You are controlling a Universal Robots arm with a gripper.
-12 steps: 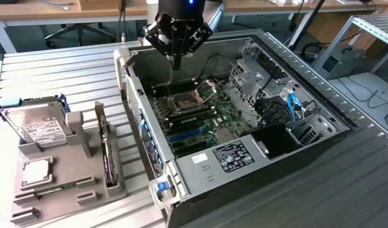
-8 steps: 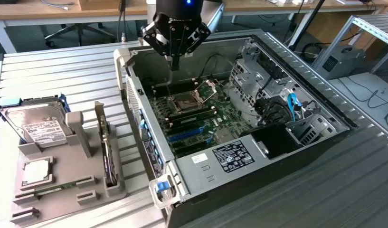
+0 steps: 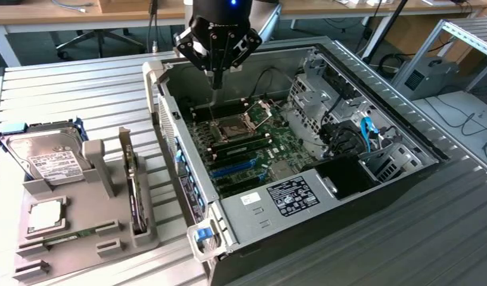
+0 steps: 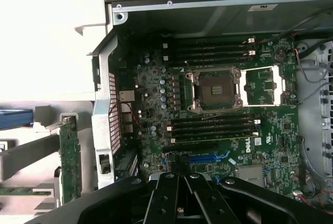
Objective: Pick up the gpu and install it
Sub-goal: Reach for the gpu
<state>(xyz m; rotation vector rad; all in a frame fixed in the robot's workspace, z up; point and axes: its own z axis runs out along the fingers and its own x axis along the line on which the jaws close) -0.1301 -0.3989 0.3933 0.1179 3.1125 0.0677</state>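
Note:
The gpu (image 3: 133, 186) stands on edge in a slot of the grey holder (image 3: 102, 179), at the exterior view's left, outside the computer case. It is a thin dark card with a metal bracket at its far end. In the wrist view the gpu (image 4: 69, 157) appears beside the case's rear wall. My gripper (image 3: 217, 82) hangs over the far part of the open case (image 3: 176, 138), above the motherboard and well apart from the card. Its fingers (image 4: 167, 190) are shut together with nothing between them.
The holder also carries a silver hard drive (image 3: 48, 156), a processor chip (image 3: 46, 214) and a green memory stick (image 3: 66, 236). Inside the case lie the open processor socket (image 4: 216, 90), blue card slots (image 4: 208, 157), cables and a drive cage (image 3: 331, 101). Desks and chairs stand behind.

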